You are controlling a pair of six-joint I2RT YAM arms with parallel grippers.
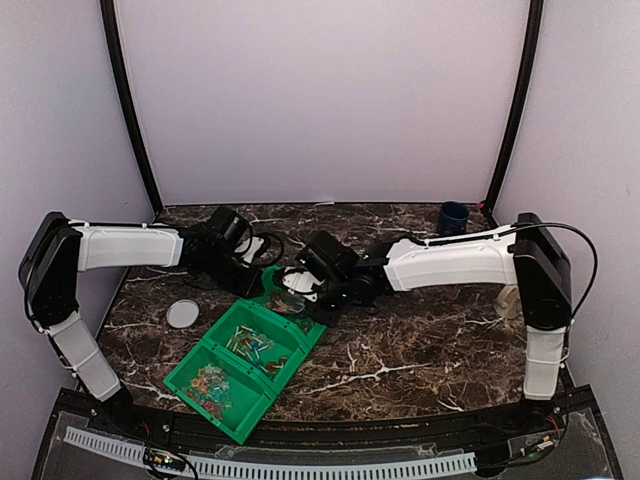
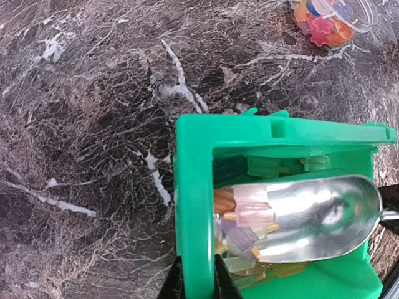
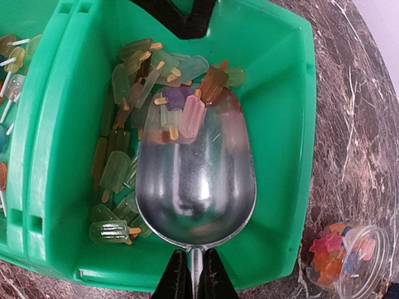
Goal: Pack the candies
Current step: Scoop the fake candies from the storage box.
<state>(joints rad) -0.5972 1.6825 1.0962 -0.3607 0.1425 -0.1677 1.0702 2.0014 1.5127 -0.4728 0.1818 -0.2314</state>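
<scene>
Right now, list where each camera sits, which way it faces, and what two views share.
Top external: above and behind the bases, facing down on the table; left arm and right arm show.
Left wrist: looks down on a corner of the green bin; left gripper clamps its wall.
Right wrist: looks down into a compartment; right gripper holds the scoop.
Shared: both wrist views show scoop, candies and jar.

Inside green bin, end compartment: metal scoop, bowl up, tip among popsicle-shaped candies, few resting on lip. At bin's near wall: right gripper clamping scoop handle. Outside bin, lower right: clear jar, star-shaped pieces inside.
</scene>
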